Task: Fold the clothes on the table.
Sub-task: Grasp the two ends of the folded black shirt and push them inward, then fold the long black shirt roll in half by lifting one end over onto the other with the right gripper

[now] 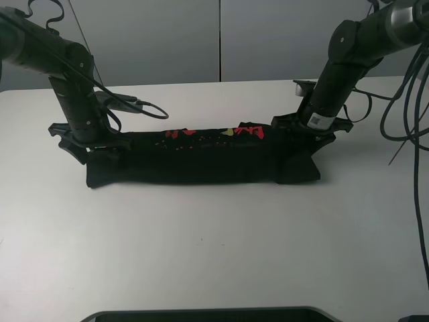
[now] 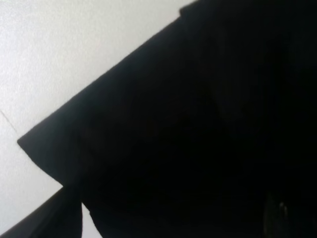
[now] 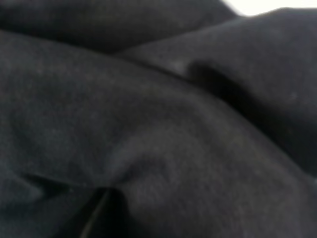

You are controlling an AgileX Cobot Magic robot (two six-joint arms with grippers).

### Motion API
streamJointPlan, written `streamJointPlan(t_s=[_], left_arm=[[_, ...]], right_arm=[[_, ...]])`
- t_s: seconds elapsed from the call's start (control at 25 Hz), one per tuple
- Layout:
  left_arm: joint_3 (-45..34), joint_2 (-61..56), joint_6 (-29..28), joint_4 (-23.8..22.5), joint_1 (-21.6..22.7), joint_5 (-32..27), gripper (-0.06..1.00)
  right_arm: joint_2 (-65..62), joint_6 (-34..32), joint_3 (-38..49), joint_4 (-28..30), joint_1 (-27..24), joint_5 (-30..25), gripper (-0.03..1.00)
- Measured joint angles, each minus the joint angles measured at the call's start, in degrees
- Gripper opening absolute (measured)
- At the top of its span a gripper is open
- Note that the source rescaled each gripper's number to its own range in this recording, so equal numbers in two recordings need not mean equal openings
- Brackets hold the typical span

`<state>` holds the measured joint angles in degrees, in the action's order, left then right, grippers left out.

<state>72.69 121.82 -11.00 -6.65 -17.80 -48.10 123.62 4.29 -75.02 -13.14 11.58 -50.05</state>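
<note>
The black T-shirt (image 1: 201, 161) lies on the white table (image 1: 214, 248) as a long narrow band, with its red and yellow print (image 1: 214, 134) along the far edge. My left gripper (image 1: 88, 146) is down on the band's left end and my right gripper (image 1: 307, 131) on its right end. The far edge runs straight and taut between them, so each looks shut on the cloth; the fingers are buried in it. Black cloth (image 2: 198, 129) fills most of the left wrist view beside bare table (image 2: 59, 59). Black folds (image 3: 148, 124) fill the right wrist view.
Grey wall panels (image 1: 221, 40) stand behind the table. Black cables (image 1: 409, 100) hang at the right edge and one cable (image 1: 144, 107) lies on the table behind the left arm. A dark object (image 1: 208, 315) sits at the front edge.
</note>
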Motion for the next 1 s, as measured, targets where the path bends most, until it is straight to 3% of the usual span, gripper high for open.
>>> streamJointPlan(t_s=[0.12,0.28,1.0], left_arm=[[0.0,0.0,0.0,0.0,0.0,0.0,0.96],[0.0,0.0,0.0,0.0,0.0,0.0,0.96],[0.0,0.0,0.1,0.0,0.0,0.14,0.96]], right_arm=[[0.0,0.24,0.0,-0.89,0.0,0.08,0.45],[0.0,1.13,0.0,-1.79,0.38,0.14,0.12],[-6.74,4.76,0.35,-2.96,0.38,-2.92,0.12]])
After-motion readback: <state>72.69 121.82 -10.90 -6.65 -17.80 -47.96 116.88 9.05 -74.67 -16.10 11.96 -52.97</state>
